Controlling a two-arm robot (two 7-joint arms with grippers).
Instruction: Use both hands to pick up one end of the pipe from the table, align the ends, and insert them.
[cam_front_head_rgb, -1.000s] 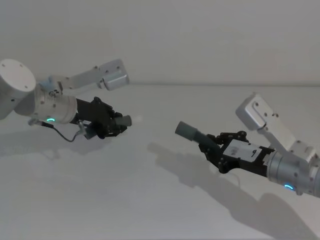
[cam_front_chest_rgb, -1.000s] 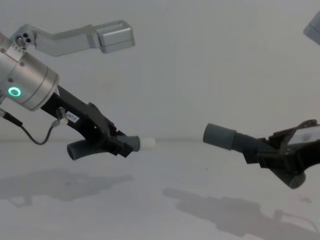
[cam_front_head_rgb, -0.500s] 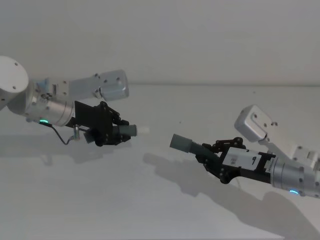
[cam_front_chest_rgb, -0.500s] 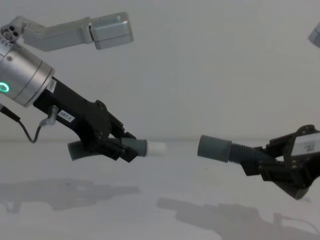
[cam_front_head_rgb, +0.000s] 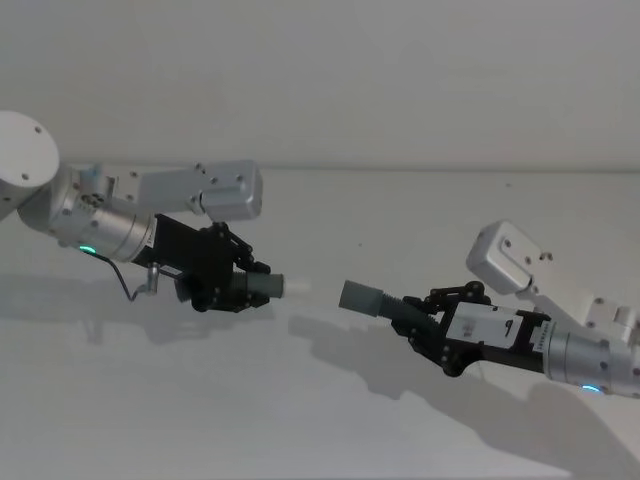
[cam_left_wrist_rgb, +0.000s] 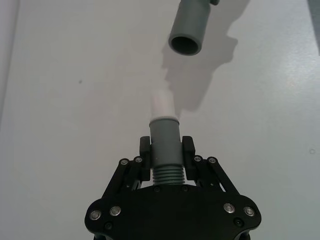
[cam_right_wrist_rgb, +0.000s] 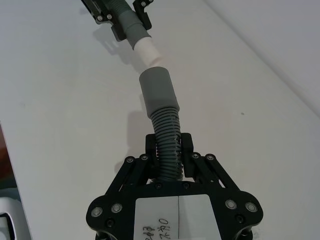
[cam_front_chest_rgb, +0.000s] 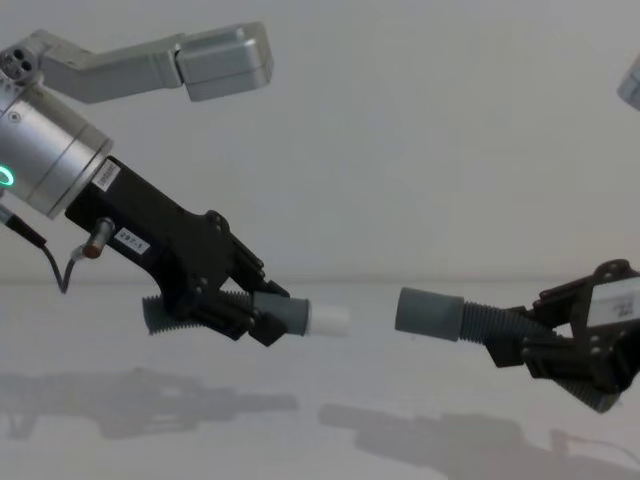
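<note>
Above the white counter (cam_front_head_rgb: 320, 420), the left end effector (cam_front_chest_rgb: 262, 312) clamps a ribbed hose piece (cam_front_chest_rgb: 285, 312) whose whitish spigot (cam_front_chest_rgb: 328, 320) faces the grey cuff (cam_front_chest_rgb: 428, 313) of the hose piece (cam_front_chest_rgb: 490, 325) gripped by the right end effector (cam_front_chest_rgb: 545, 345); a small gap separates the ends

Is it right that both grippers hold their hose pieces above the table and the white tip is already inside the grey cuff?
Not quite. The left gripper and right gripper do hold their hose pieces above the table, but the white tip is not inside the grey cuff. The chest view shows a gap between them.
</note>
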